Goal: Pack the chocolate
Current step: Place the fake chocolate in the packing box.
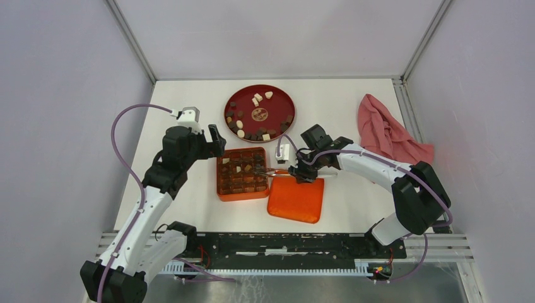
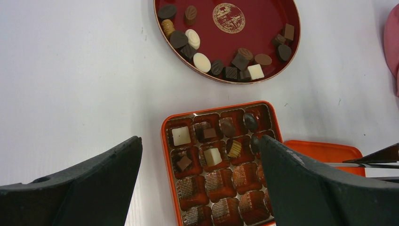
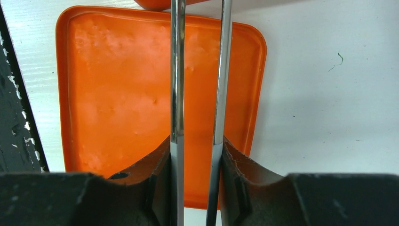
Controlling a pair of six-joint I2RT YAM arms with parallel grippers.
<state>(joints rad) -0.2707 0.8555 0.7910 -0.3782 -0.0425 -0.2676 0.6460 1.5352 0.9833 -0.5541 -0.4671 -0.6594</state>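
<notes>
The tongs (image 3: 177, 70) are thin polished metal, mirror-bright. The lid (image 3: 117, 94) is orange plastic, matt and faintly mottled. The plate (image 2: 270, 23) is glossy red, the box (image 2: 219, 183) lined with shiny ribbed cups. The chocolate (image 2: 202, 62) looks smooth, the cloth (image 1: 385, 132) soft and creased, the table (image 2: 70, 70) matt white

White table (image 1: 189, 107) carries red plate (image 1: 277, 108), orange box (image 1: 219, 180), orange lid (image 1: 296, 202), pink cloth (image 1: 385, 134).
</notes>
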